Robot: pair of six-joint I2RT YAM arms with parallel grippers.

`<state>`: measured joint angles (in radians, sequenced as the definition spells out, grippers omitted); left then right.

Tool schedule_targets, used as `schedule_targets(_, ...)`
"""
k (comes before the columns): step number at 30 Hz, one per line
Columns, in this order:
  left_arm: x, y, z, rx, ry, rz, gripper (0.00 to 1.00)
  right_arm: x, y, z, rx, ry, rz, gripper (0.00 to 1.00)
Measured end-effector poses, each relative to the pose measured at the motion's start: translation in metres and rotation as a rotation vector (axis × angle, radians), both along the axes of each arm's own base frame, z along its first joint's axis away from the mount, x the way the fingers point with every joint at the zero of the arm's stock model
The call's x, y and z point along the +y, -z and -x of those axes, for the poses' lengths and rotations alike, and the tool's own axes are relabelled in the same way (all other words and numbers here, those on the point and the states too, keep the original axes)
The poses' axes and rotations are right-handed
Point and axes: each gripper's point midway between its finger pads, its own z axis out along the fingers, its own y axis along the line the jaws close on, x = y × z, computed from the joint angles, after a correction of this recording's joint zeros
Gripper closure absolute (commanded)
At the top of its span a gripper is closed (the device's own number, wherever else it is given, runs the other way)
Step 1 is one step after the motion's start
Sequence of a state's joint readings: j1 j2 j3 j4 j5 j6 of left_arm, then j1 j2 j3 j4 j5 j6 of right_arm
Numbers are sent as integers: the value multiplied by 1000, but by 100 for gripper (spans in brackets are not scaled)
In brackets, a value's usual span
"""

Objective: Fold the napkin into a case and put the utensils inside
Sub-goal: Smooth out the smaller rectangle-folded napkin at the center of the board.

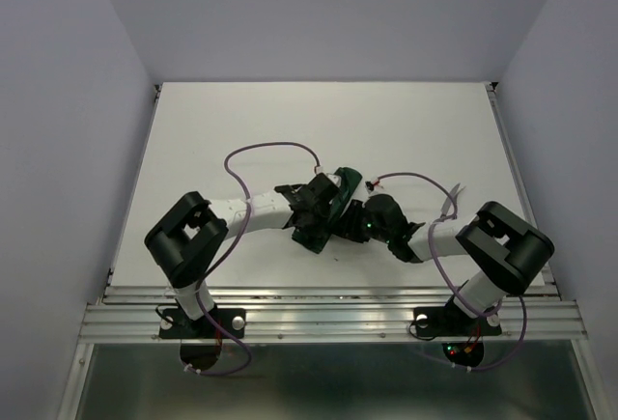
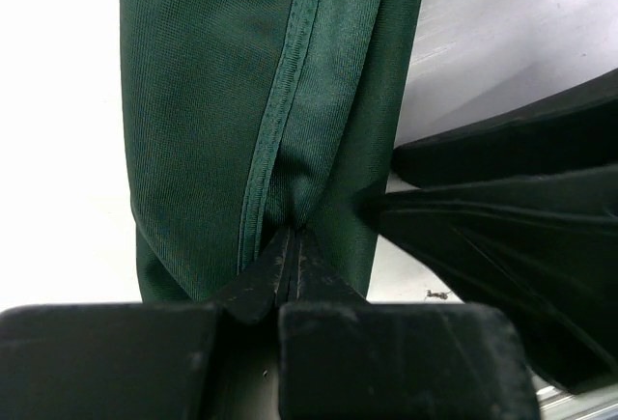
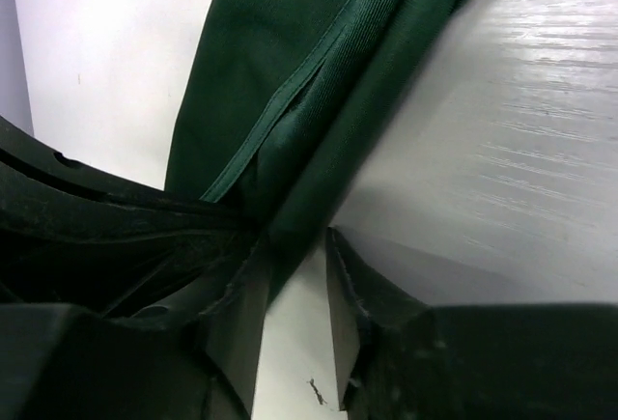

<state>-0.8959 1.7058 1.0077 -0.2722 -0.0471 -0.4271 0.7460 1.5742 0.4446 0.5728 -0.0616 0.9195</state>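
left claw (image 2: 293, 244) clamped on napkin (image 2: 212, 101) hem, right claw (image 3: 294, 294) apart, straddling the fold. Close right squarely on both layers, cloth taut and low.

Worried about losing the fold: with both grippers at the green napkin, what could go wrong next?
1. The left gripper is shut on just a small pinch of the napkin by its hem; a pull might slip it free.
2. The right gripper stands open, the folded edge only partly between its fingers; closing could miss a layer.
3. The grippers sit very close and might bump.
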Motion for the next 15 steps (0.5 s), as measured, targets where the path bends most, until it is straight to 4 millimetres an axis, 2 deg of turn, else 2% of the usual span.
schedule_targets(1,0,-1,0,4,1,4,100,3,1,0,2,-7,-3,76)
schedule_targets(5,0,-5,0,6,-2,19,100,6,6,3,15,-17,-1,93)
schedule_targets(7,0,-7,-1,7,-3,28,100,6,7,4,20,-17,-1,96)
schedule_targets(15,-8,-10,7,54,28,78,100,7,8,5,31,-12,-7,97)
